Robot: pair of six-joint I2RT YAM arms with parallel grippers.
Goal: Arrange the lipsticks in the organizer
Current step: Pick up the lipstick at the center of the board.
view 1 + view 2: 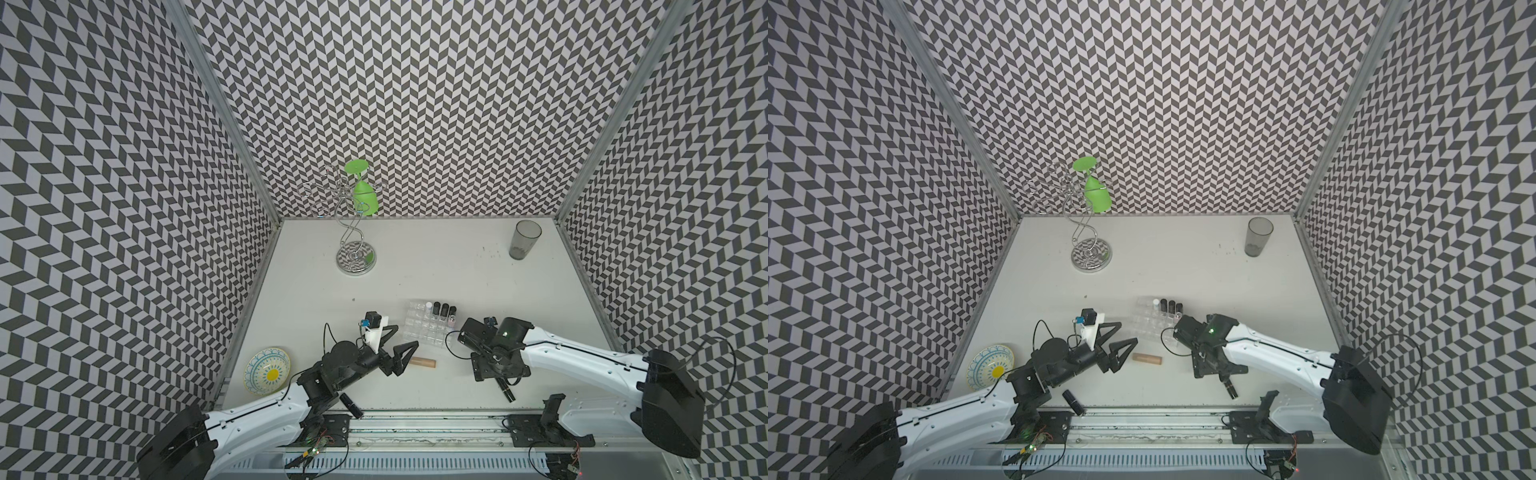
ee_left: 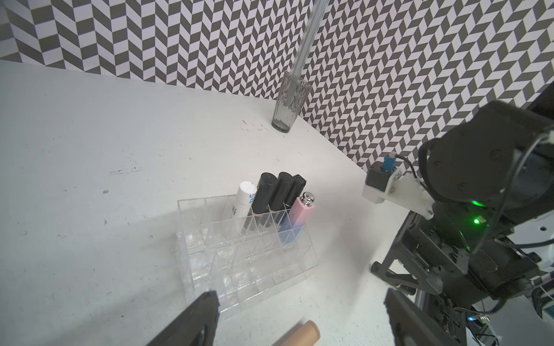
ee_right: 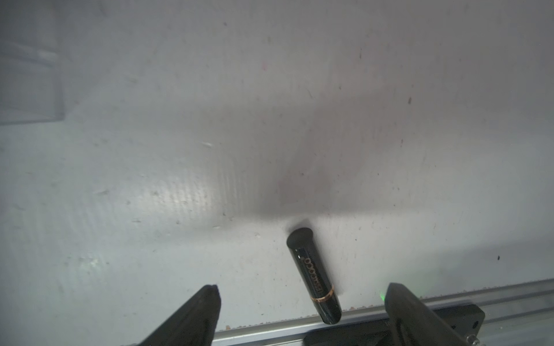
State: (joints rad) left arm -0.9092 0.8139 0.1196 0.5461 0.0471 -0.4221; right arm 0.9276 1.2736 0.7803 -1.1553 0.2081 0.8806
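While both of your arms reach over the near half of the table (image 1: 457, 270), your organizer (image 1: 419, 334) sits flat between them, slightly farther from the robot.

Item one: five lipsticks stand upright in its cells. The white lipstick (image 2: 245, 199) and three black lipsticks (image 2: 266, 190) fill one row side by side along the organizer's far side. The pink-to-blue lipstick (image 2: 301, 214) stands just beside the end black one, on the side nearer the robot.

Item two: the tan lipstick (image 1: 424, 363) lies on its side on the table, just outside the organizer's near edge. Your left gripper (image 2: 301, 295) is at that tube with its fingers spread wide and clamped on nothing. In the left wrist view the tube's end shows between the two fingers, touching neither.

Item three: your right gripper (image 3: 302, 288) points down near the table's front edge, fingers well apart. The loose black lipstick (image 3: 314, 275) lies on its side between them, touching neither, one end at the metal rail (image 3: 449, 299).

Item four: a second loose black lipstick (image 1: 351, 405) lies at the front edge beside the left arm, well apart from both grippers.

Also noted: a grey tumbler (image 1: 524, 240) far right, a wire rack (image 1: 356, 258) far left, and a patterned plate (image 1: 267, 370) near left.
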